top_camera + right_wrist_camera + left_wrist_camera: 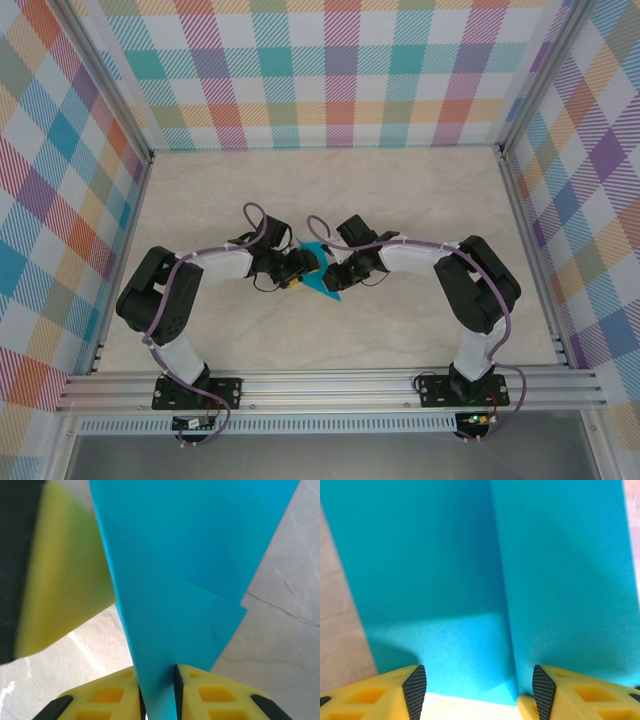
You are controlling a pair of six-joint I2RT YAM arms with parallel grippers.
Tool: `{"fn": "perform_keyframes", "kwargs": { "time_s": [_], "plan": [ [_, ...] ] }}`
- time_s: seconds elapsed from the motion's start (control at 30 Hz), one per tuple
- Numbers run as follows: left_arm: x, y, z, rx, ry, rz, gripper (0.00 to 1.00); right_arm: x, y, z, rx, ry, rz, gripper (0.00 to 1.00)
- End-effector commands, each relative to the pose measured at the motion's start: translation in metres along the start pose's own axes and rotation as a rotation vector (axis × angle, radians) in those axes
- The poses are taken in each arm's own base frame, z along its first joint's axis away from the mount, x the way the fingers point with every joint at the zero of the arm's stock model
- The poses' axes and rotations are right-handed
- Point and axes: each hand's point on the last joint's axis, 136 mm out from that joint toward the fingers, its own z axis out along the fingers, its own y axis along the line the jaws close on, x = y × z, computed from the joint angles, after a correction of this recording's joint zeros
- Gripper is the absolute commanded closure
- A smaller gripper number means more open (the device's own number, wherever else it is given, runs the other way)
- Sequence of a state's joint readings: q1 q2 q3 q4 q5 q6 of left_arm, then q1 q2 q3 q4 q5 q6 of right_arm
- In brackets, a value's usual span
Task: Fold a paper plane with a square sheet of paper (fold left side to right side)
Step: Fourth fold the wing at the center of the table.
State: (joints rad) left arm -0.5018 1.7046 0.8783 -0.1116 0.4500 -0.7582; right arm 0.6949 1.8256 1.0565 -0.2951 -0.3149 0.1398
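Observation:
The teal-blue sheet of paper (322,286), partly folded into a pointed shape, sits mid-table between my two grippers. In the left wrist view the paper (470,580) stands right in front of me with a straight vertical crease. My left gripper (479,692) is open, its pads wide apart on either side of the paper's lower edge. In the right wrist view, my right gripper (157,695) is closing on a narrow end of the paper (190,555), which rises between the pads with an overlapping flap. In the top view the left gripper (297,272) and right gripper (336,272) face each other closely.
The tabletop (400,190) is pale marble. Plaid walls (320,70) close it in at the back and both sides, and an aluminium rail (330,385) runs along the near edge. A yellow finger of the left gripper (60,580) looms close in the right wrist view.

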Motion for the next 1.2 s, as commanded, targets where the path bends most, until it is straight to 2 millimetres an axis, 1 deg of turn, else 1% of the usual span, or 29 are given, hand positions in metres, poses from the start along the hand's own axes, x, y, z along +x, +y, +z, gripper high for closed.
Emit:
{"fn": "perform_keyframes", "kwargs": {
  "time_s": [0.0,0.1,0.23,0.3,0.4,0.47,0.63,0.7,0.83,0.9,0.97,1.07,1.17],
  "plan": [
    [0.004,-0.001,-0.02,-0.011,-0.019,0.037,0.39,0.003,0.003,0.005,-0.017,0.032,-0.02,0.8],
    [0.006,-0.005,-0.027,0.003,-0.016,0.054,0.38,0.003,0.008,0.005,-0.049,0.03,-0.018,0.84],
    [0.007,-0.012,-0.023,0.044,-0.001,0.052,0.39,0.001,0.012,0.006,-0.074,0.031,-0.013,0.86],
    [0.006,-0.017,-0.017,0.074,0.014,0.047,0.44,0.0,0.013,0.006,-0.081,0.032,-0.01,0.86],
    [0.003,-0.017,-0.008,0.081,0.024,0.041,0.52,-0.001,0.015,0.006,-0.092,0.036,-0.003,0.86],
    [0.001,-0.017,-0.005,0.082,0.02,0.044,0.56,-0.002,0.015,0.006,-0.096,0.039,0.001,0.86],
    [-0.002,-0.015,-0.003,0.069,0.012,0.046,0.58,-0.007,0.016,-0.001,-0.121,0.036,0.02,0.86],
    [-0.002,-0.02,-0.008,0.094,0.006,0.058,0.59,-0.007,0.018,-0.006,-0.13,0.045,0.031,0.87],
    [-0.003,-0.031,-0.034,0.118,-0.033,0.106,0.54,0.003,0.017,-0.015,-0.103,0.055,0.081,0.88],
    [-0.003,-0.033,-0.046,0.112,-0.053,0.118,0.53,0.009,0.018,-0.019,-0.097,0.054,0.122,0.88],
    [-0.002,-0.03,-0.054,0.096,-0.064,0.112,0.52,0.017,0.02,-0.018,-0.06,0.062,0.153,0.88],
    [0.001,-0.028,-0.059,0.105,-0.075,0.108,0.51,0.025,0.024,-0.015,-0.01,0.076,0.195,0.88],
    [0.004,-0.027,-0.057,0.121,-0.068,0.115,0.51,0.026,0.027,-0.012,0.008,0.074,0.238,0.88]
  ]
}}
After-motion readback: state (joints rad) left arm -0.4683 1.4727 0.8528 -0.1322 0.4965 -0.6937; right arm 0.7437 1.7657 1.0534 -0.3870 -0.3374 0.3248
